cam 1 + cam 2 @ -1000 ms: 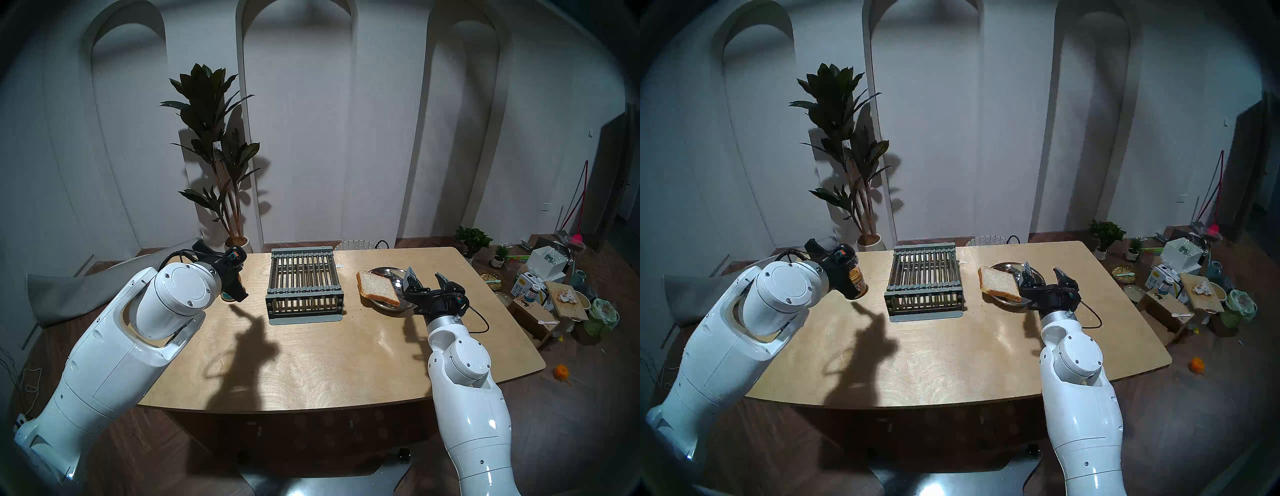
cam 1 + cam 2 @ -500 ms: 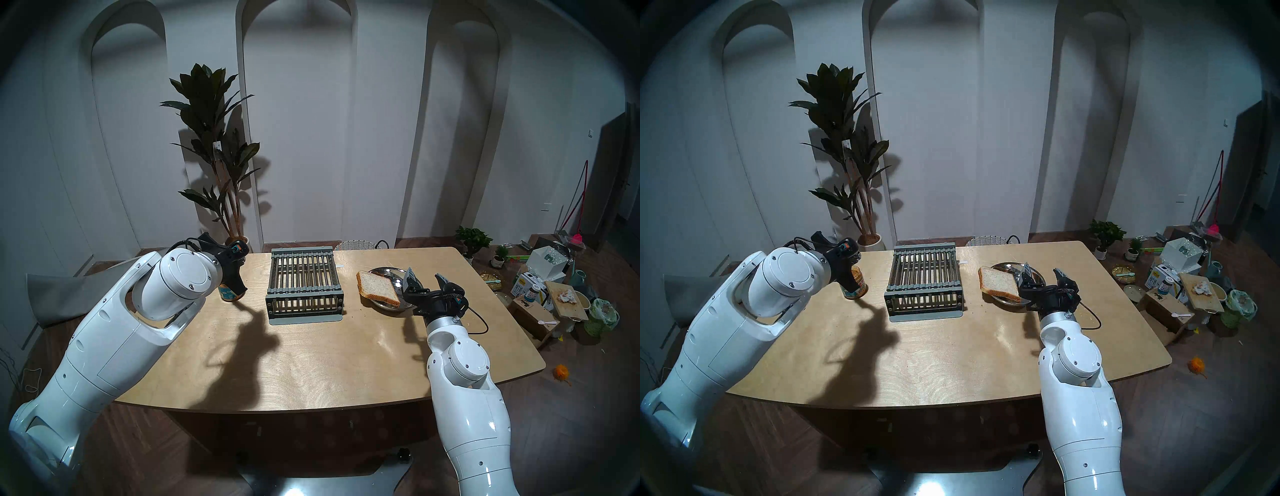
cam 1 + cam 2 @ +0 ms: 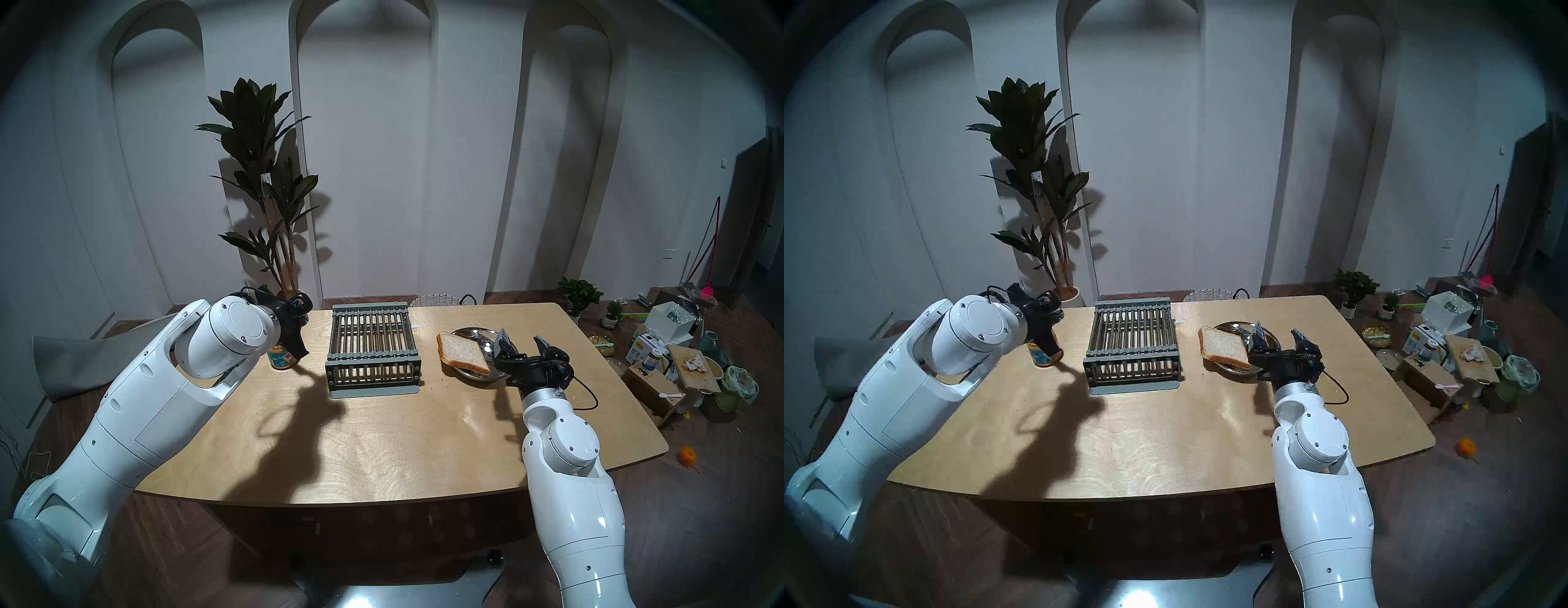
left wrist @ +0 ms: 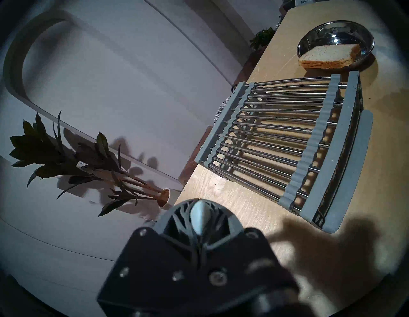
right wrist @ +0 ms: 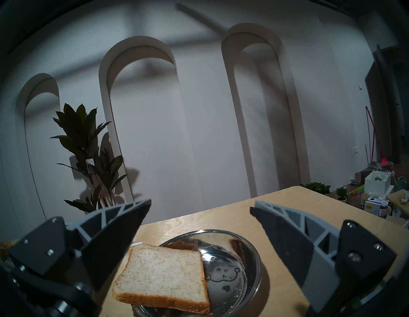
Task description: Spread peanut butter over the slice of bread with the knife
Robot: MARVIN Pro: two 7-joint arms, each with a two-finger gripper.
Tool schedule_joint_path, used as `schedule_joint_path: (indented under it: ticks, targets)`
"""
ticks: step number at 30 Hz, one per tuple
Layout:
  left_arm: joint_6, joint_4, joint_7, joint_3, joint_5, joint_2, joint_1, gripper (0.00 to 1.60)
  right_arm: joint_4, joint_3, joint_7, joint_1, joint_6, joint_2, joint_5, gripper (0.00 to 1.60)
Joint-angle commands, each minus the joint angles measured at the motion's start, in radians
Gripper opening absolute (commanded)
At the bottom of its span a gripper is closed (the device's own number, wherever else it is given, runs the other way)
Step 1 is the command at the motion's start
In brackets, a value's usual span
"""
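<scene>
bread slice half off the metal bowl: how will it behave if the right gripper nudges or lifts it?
The slice of bread looks soft and light, so it would probably sag or dent under a pinch. It overhangs the rim of the metal bowl, so a nudge may tip it out. The right gripper is open, clear of it.

Wooden table [image 3: 382,446]: peanut butter jar [image 3: 282,358], grey rack [image 3: 373,350], steel dish [image 3: 471,373].
</scene>
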Motion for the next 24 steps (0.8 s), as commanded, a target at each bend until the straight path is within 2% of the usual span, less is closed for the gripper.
schedule_joint_path:
  ticks: [1, 24]
  targets:
    - [-0.006, -0.003, -0.004, -0.016, 0.003, -0.005, -0.05, 0.0, -0.022, -0.003, -0.006, 0.011, -0.014, -0.004, -0.005, 1.6]
    - [0.005, 0.035, -0.021, -0.03, -0.004, -0.017, -0.024, 0.0, -0.017, -0.017, -0.019, 0.012, -0.018, -0.005, -0.017, 1.6]
